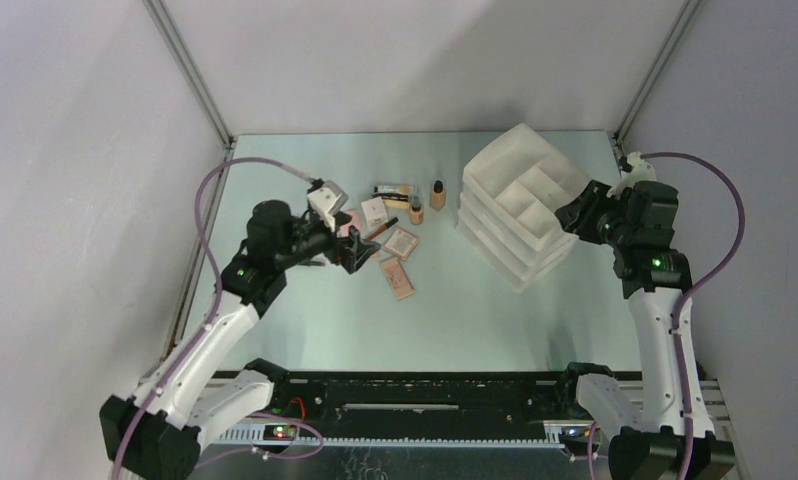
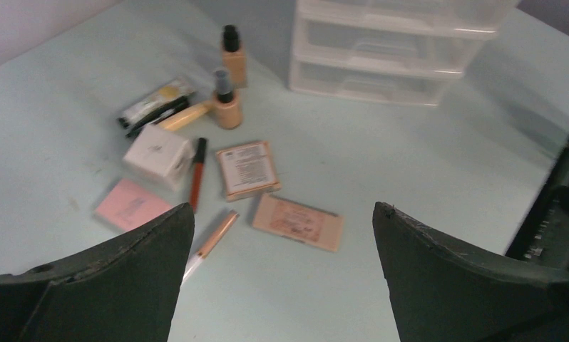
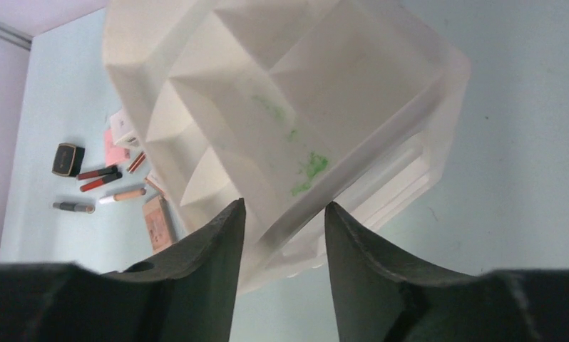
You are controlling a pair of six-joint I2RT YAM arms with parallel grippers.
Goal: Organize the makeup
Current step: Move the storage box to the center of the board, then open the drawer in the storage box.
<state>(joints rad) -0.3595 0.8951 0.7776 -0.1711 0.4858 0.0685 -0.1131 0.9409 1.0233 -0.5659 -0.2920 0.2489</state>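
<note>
The makeup lies loose on the pale table, left of the white drawer organizer. In the left wrist view I see two beige black-capped bottles, a white box, a pink palette, beige palettes, a red pencil and a beige pencil. My left gripper hovers open and empty just short of them. The right wrist view shows a black compact and red tubes. My right gripper is part-open, straddling the organizer's near corner; contact is unclear.
The organizer's top tray has several divided compartments, all with nothing in them, above stacked drawers. White enclosure walls and metal posts ring the table. Both arm bases sit on the black rail at the near edge.
</note>
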